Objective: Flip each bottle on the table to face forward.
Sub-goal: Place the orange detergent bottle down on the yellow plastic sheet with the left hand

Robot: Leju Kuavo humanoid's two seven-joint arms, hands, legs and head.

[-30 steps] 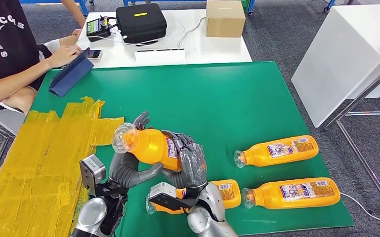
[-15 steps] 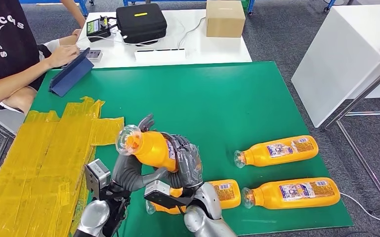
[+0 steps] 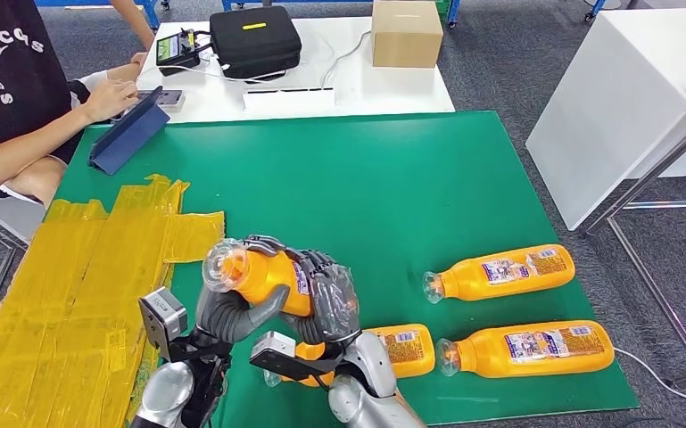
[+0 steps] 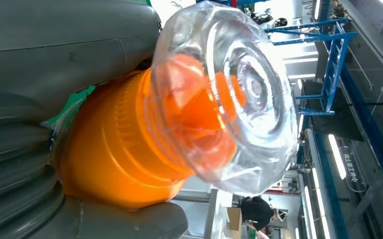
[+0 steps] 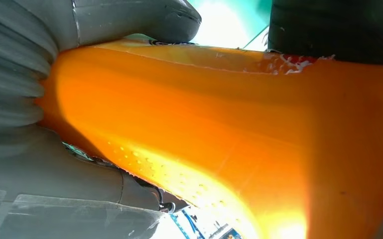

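Observation:
An orange bottle (image 3: 263,276) with a clear cap is lifted above the green table (image 3: 384,187), cap pointing up and to the left. My left hand (image 3: 232,308) grips its neck end from below, and the cap (image 4: 229,94) looms close in the left wrist view. My right hand (image 3: 330,299) wraps the bottle's body (image 5: 229,129). Three more orange bottles lie on their sides: one (image 3: 500,272) at the right, one (image 3: 526,348) nearer the front edge, and one (image 3: 406,348) partly hidden behind my right arm.
Yellow tape (image 3: 80,285) covers the table's left part. A person sits at the far left with a blue tablet case (image 3: 129,134). Behind stands a white table (image 3: 321,89) with a black case (image 3: 254,40) and a cardboard box (image 3: 406,31). A white cabinet (image 3: 633,98) stands at the right.
Both hands have turned the held bottle a little; my left hand's fingers, spread behind the cap earlier, now curl over the neck. The three lying bottles have not moved.

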